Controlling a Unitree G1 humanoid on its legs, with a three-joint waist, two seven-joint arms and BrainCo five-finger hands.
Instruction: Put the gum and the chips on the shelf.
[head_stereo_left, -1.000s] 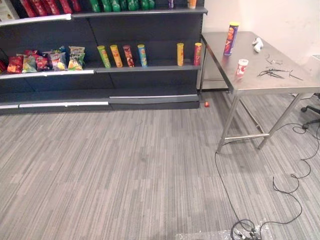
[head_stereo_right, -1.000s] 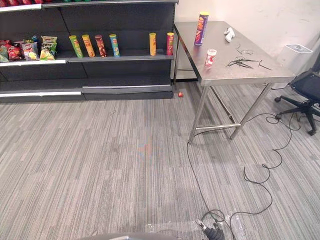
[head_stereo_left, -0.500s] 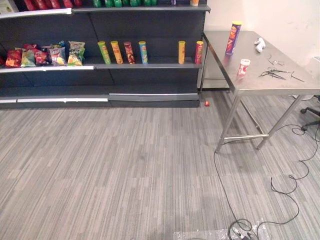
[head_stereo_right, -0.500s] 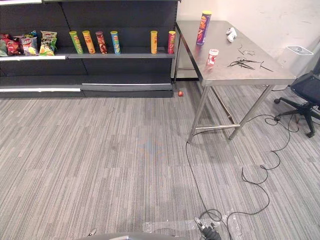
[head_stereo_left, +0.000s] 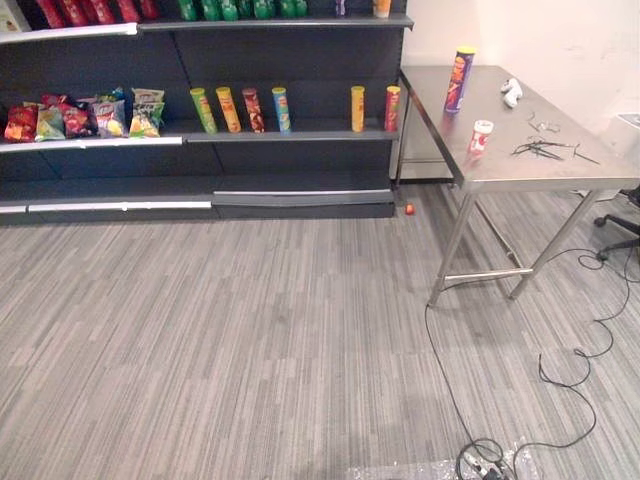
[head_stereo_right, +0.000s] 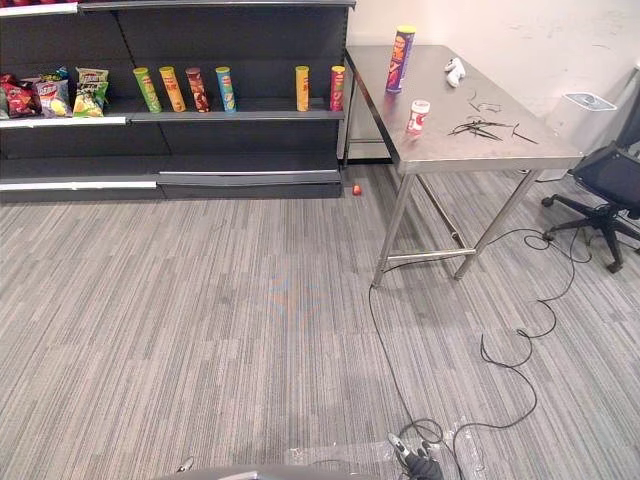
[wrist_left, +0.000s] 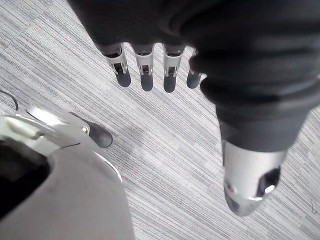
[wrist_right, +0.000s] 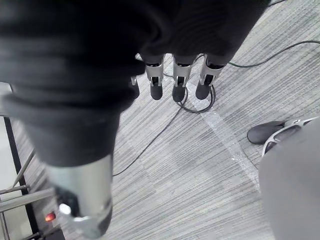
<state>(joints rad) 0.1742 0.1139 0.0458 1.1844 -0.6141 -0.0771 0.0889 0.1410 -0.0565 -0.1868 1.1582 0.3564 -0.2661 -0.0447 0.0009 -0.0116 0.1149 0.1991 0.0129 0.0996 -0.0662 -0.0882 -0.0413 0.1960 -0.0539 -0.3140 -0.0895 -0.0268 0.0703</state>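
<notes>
Chips can (head_stereo_left: 459, 78): upright at table (head_stereo_left: 505, 172) far end;
Gum tub (head_stereo_left: 481, 136): on table, nearer;
Hands: left hand (wrist_left: 146, 75), right hand (wrist_right: 179, 82); fingers straight, empty

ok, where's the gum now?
In the eye views, gum stands on the steel table right of the shelf, just in front of the purple chips can.

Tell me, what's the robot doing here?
Nothing is being handled yet. The robot's left hand and right hand hang open above the carpet, holding nothing. The tall chips can and the small gum tub stand apart on the steel table, beside the shelf stocked with other cans.
</notes>
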